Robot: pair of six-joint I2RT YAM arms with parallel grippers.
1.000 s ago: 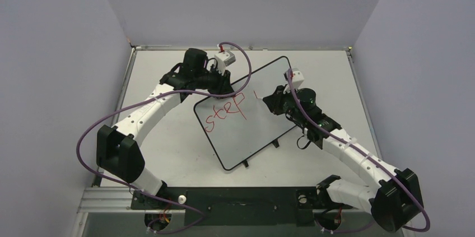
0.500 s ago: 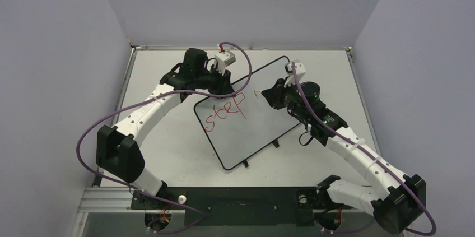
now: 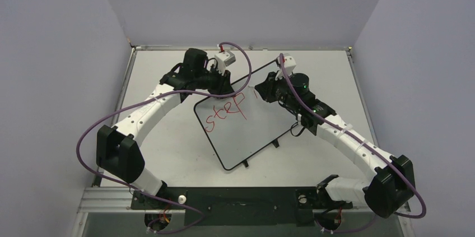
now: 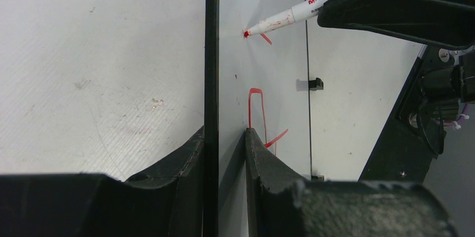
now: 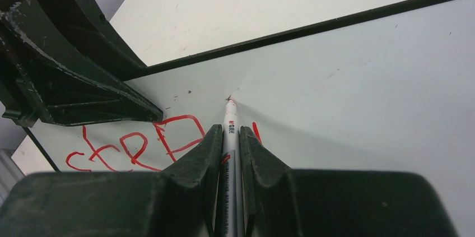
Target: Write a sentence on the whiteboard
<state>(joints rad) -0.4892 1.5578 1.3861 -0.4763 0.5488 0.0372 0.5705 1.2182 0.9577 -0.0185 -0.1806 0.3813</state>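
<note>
The right tool [image 5: 228, 131], gripping a white red-ink marker [image 5: 228, 116], moved toward the far edge of the black-framed white whiteboard [image 3: 252, 130]; the left tool [image 4: 224, 136] still clamps it.

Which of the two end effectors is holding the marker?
The right end effector holds the marker, with its red tip at the whiteboard. The left end effector clamps the whiteboard's black-framed edge instead.

We saw the pale grey table [image 3: 179, 153] bearing the black-framed whiteboard [image 3: 252, 133], which lay askew directly beneath the marker [image 4: 291, 15] tip.
</note>
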